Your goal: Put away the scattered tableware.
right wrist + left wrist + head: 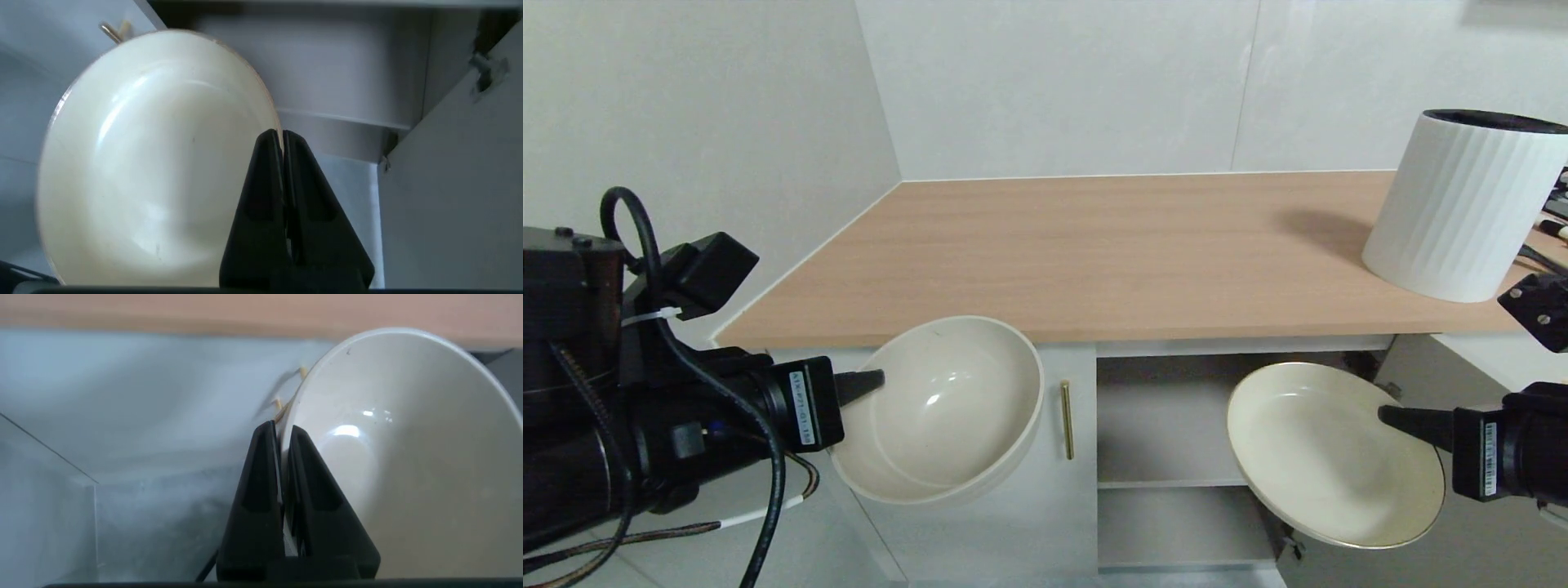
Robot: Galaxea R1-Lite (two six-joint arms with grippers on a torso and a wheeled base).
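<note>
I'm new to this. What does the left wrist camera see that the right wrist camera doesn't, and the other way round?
Left wrist view, not the right: a cream bowl, its rim pinched by the left claw, with the wooden countertop edge behind. Right wrist view, not the left: a cream plate in the right claw, before the open shelf. Both: a black claw shut on a dish rim, against the white cabinet.

cream bowl tilted before closed door; cream plate tilted before open cupboard.
</note>
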